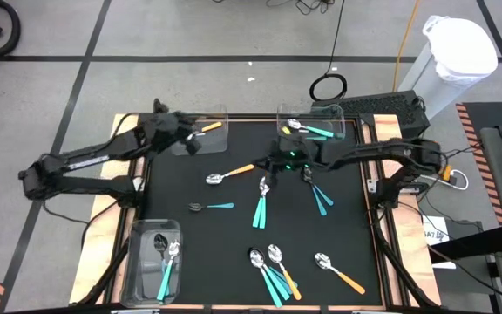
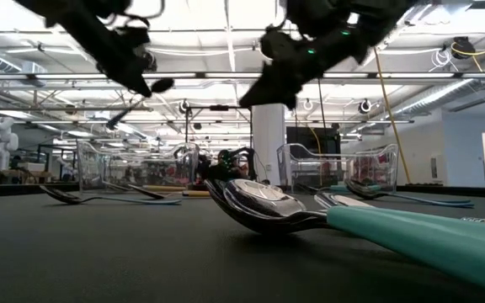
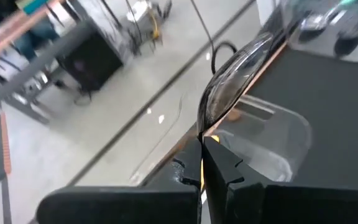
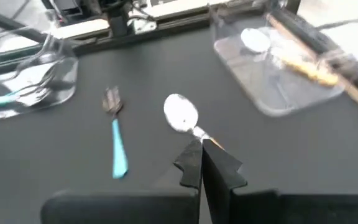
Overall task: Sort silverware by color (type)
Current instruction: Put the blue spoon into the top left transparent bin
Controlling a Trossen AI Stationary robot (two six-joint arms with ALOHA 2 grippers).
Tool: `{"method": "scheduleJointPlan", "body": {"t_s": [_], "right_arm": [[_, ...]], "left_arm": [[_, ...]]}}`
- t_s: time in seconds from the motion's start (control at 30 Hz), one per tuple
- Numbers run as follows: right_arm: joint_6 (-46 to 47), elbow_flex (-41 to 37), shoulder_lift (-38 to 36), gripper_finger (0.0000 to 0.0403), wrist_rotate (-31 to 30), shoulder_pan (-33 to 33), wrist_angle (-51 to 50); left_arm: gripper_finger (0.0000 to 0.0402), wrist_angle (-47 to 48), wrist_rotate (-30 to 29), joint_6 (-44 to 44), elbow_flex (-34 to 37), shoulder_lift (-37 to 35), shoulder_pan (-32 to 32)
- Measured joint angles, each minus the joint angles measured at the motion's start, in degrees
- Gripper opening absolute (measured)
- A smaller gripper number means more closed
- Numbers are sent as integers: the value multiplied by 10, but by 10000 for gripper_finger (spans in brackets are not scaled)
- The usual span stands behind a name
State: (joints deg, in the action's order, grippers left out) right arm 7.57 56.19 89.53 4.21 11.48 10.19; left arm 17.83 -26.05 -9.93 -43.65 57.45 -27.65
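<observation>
Spoons lie scattered over the black mat [image 1: 234, 253]; the right gripper [image 1: 266, 179] is over the mat's middle with its fingers pressed together, empty, above the orange handle of 1 spoon [image 4: 182, 115] on the mat, whose metal bowl juts out just ahead of the fingertips; beyond that bowl lies a light blue-handled fork [image 4: 117, 146] on the mat, apart from it; 2 teal spoons [image 1: 259, 209] lie just beside the right gripper. The left gripper [image 1: 186, 133] hangs above a clear bin [image 1: 200, 122] at the mat's far edge, fingers closed on an orange-handled spoon [image 3: 229, 87] whose bowl reaches forward over the bin's rim; another orange spoon [image 1: 209, 127] lies in that bin.
</observation>
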Motion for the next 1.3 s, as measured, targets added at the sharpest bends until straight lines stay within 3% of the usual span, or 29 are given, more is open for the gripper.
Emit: {"method": "scheduleJointPlan", "body": {"t_s": [0.23, 0.47, 1.0, 1.13, 1.3], "right_arm": [[43, -95, -58, 0, -67, -34, 45], [53, -103, -60, 0, -103, -66, 45], [52, -103, -60, 0, -120, -104, 27], [52, -103, -59, 0, -120, -105, 19], [55, -103, -59, 0, -120, -105, 11]], "left_arm": [[0, 97, 50, -32, -97, 144, -77], [0, 190, 62, -59, -173, 256, -122], [2, 193, 121, -101, -187, 372, -140], [32, 203, 122, -101, -187, 374, -140], [101, 222, 123, -99, -187, 374, -140]]}}
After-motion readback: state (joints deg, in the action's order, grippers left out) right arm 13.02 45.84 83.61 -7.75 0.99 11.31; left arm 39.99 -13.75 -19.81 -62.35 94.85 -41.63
